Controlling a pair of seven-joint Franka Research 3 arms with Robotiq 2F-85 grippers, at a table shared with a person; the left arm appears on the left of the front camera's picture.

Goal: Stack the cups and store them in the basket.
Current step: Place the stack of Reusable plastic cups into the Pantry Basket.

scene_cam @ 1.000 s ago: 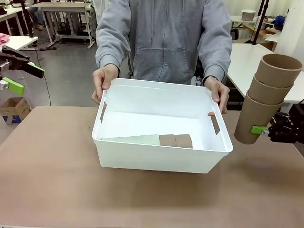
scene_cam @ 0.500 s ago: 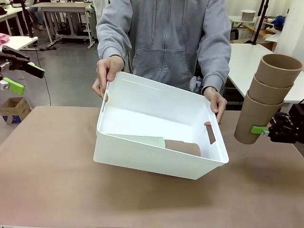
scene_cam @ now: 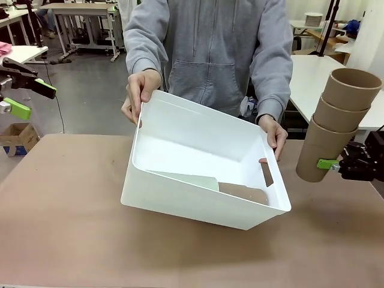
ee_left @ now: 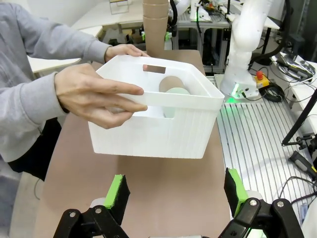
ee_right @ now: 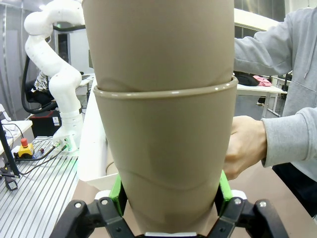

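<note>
Tilted bin in two hands, three nested cups in the right gripper

Nearest, at the worktop's [scene_cam: 66, 228] right edge, the right gripper [scene_cam: 336, 164] is clenched on the bottom tumbler of a stack of three tan-brown matte tapered tumblers [scene_cam: 337, 126], nested and leaning, clear of the worktop. The large white rectangular plastic bin [scene_cam: 198, 201] is held above mid-worktop, tipped, its left side raised and its right end lower. Inside it lie two cups on their sides: one pale mint-green tumbler [scene_cam: 192, 180] and one tan-brown tumbler [scene_cam: 243, 193], nested end to end. At the far edge, a person in a grey hoodie grips the bin's rim with two hands [scene_cam: 141, 93], one on each side. The left gripper [ee_left: 174, 191] hangs with fingers spread wide, grasping nothing.
</note>
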